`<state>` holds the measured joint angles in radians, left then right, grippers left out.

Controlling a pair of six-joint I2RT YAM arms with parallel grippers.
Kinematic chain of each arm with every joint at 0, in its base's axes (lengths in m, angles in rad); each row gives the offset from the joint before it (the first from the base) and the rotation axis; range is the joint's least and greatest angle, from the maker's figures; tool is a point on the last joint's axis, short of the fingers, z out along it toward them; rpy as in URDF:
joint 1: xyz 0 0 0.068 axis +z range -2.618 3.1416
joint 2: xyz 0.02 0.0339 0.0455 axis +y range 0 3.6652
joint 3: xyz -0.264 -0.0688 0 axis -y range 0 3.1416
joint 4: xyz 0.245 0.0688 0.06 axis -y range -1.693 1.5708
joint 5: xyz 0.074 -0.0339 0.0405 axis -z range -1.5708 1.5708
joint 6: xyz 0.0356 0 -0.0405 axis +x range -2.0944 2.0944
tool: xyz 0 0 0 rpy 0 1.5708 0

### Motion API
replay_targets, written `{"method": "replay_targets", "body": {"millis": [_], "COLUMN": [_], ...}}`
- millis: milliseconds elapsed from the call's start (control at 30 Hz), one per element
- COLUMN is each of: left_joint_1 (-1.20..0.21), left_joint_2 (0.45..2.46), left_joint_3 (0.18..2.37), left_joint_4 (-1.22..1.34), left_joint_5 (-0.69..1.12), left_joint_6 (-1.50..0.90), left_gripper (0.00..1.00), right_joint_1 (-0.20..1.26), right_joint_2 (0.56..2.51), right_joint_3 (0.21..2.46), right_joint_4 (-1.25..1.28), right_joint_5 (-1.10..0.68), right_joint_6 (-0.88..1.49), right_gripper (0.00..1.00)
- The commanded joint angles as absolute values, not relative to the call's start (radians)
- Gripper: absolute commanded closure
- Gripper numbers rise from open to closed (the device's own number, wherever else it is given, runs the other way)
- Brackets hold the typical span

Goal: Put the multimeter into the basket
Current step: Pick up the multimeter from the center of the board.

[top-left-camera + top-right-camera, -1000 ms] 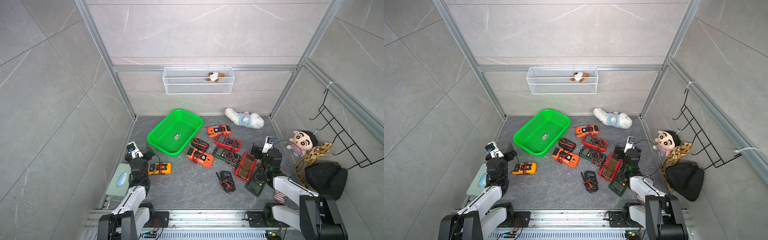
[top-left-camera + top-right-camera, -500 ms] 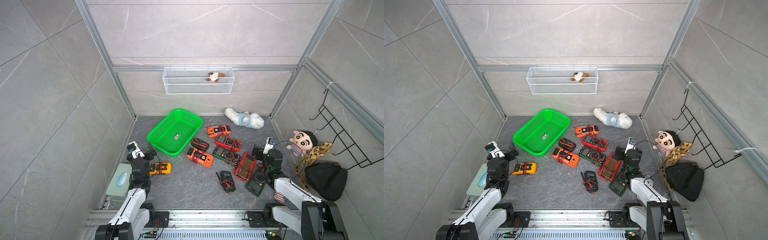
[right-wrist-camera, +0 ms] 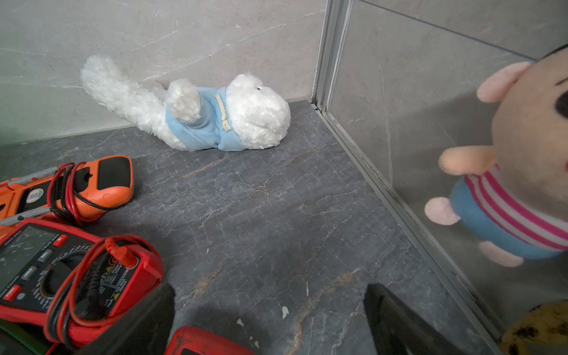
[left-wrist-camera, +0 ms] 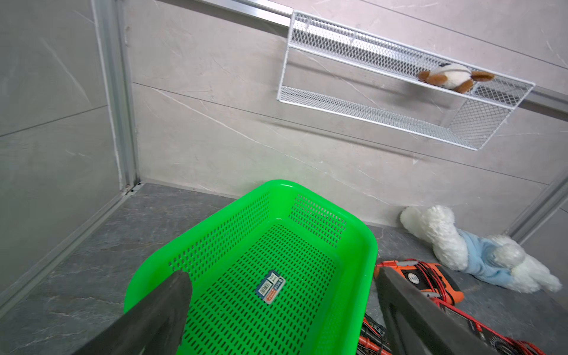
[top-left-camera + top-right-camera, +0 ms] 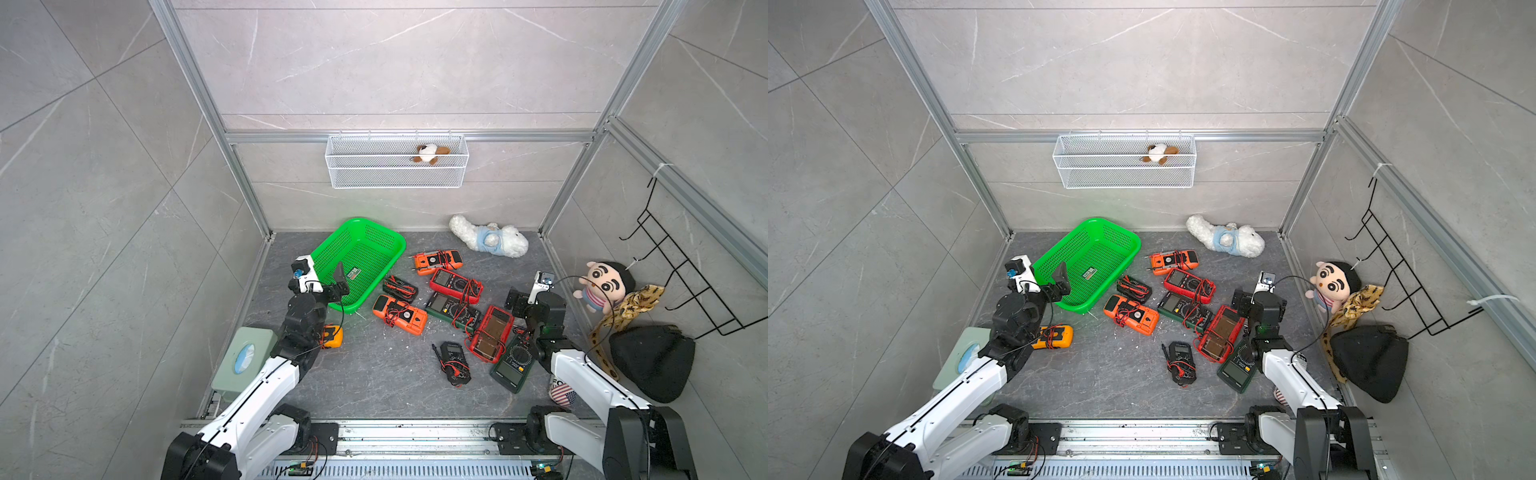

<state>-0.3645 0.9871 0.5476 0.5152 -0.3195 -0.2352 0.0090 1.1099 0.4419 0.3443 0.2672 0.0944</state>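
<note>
No multimeter is held, and the bright green perforated plastic basket (image 5: 368,255) is empty except for a small label on its bottom. The step in hand is therefore judged to be the reaching for a first multimeter, and the task is at its beginning.

The left gripper (image 4: 282,275) hangs above the near end of the basket, its jaws spread wide with nothing between them. The right gripper (image 3: 269,290) is likewise wide open and empty. It is above bare dark floor, just beside a red multimeter (image 3: 37,261).

For the next move, it is judged that the left gripper must be brought across the basket and down over the black multimeter with red leads by its right side. The jaws should be set across the narrower width of the case and then closed. The leads could be caught instead of the hard housing, so care is needed there.

A yellow-orange multimeter lies flat on the floor beside the left arm, near the basket but outside it, with red and black leads wound around its body. An orange multimeter (image 5: 399,314), also wrapped in leads, lies just beside the basket's long side. Red, dark green and black ones are grouped nearer the right arm.
</note>
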Motion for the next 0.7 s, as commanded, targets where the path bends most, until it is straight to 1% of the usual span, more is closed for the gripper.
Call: {"method": "replay_targets", "body": {"millis": [0,200,533,667], "left_joint_1": [-0.395,-0.465,-0.618,-0.651], "left_joint_2": [1.032,1.149,1.321,1.394], "left_joint_3": [0.639,0.758,0.873,0.921], "left_joint_4": [0.442,0.349,0.28,0.254], "left_joint_5": [-0.306,-0.278,-0.349,-0.329], "left_joint_6": [-0.272,-0.304,-0.263,-0.265], "left_gripper": [0.02,0.02,0.02,0.02], "right_joint_1": [0.011,0.011,0.017,0.019], "right_joint_2": [1.082,1.068,1.078,1.074], "right_joint_3": [0.484,0.523,0.564,0.569], "right_joint_4": [0.28,0.195,0.119,0.106], "right_joint_5": [0.291,0.281,0.269,0.268], "right_joint_6": [0.12,0.14,0.147,0.15], "right_gripper": [0.0,0.0,0.0,0.0]}}
